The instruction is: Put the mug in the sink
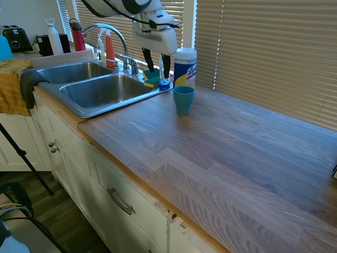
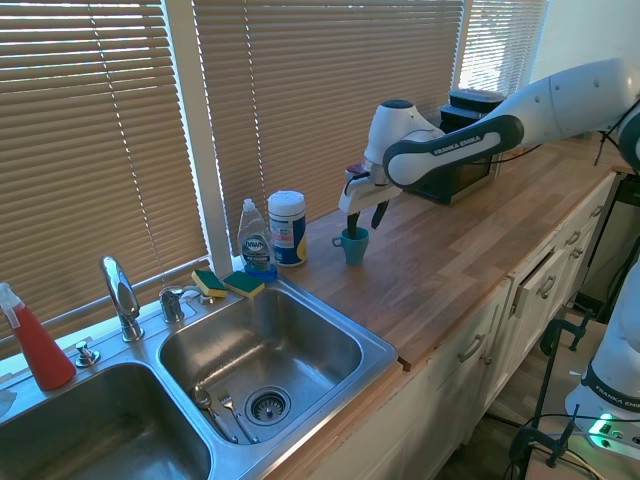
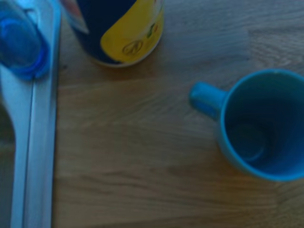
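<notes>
Small teal-blue mug [image 1: 183, 99] stood upright on the wooden countertop [image 1: 237, 153] at frame centre, white wipes canister with yellow label [image 1: 185, 67] just behind it, double-basin stainless steel sink [image 1: 100, 92] at left, two-finger gripper [image 1: 157, 67] above the counter, upper centre.

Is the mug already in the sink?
No, the mug stands upright on the wooden counter beside the sink.

- Slatted blinds [image 1: 274, 52] cover the windows behind the counter [image 1: 237, 158], daylight glowing through.
- The wood-grain counter sits on cream cabinets [image 1: 105, 190] with metal handles.
- Dark wood floor [image 1: 58, 211] below.
- A black toaster [image 1: 16, 38] stands in the far corner.
</notes>
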Controlling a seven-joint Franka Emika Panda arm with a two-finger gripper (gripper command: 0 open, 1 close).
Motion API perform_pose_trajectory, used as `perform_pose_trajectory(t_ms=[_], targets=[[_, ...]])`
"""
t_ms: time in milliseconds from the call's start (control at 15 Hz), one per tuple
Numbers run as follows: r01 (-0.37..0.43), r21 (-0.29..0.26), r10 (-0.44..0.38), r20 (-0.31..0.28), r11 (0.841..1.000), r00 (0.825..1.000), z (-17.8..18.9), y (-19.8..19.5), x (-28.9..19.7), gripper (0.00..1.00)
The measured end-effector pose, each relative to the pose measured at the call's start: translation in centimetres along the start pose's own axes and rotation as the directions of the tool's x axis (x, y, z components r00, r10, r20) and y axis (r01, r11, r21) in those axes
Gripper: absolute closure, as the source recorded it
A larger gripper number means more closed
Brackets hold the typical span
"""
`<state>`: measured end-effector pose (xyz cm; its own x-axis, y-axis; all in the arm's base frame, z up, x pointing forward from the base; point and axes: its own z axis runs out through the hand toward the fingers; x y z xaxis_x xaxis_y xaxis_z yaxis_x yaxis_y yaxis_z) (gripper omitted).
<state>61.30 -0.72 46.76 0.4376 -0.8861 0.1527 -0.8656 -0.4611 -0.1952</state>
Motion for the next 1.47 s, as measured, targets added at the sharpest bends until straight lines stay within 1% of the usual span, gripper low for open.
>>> perform_pose_trajectory(t_ms=[133, 467, 667, 733, 1067, 1467], targets=[[-0.028, -0.021, 0.028, 0.005, 0.999, 1.0, 2.1, -1.2, 1.4, 0.0], [-0.043, -0.085, 0.046, 0.029, 0.995, 0.999, 8.4, -2.5, 2.8, 0.0], [-0.052, -0.095, 0.056, 0.039, 0.994, 0.998, 10.2, -3.0, 3.1, 0.0], [-0.055, -0.094, 0.06, 0.042, 0.994, 0.997, 10.4, -3.1, 3.1, 1.0], [-0.057, -0.106, 0.063, 0.055, 0.993, 0.996, 11.8, -3.2, 2.9, 1.0], [-0.064, -0.102, 0.07, 0.054, 0.993, 0.996, 12.9, -3.1, 3.0, 1.0]])
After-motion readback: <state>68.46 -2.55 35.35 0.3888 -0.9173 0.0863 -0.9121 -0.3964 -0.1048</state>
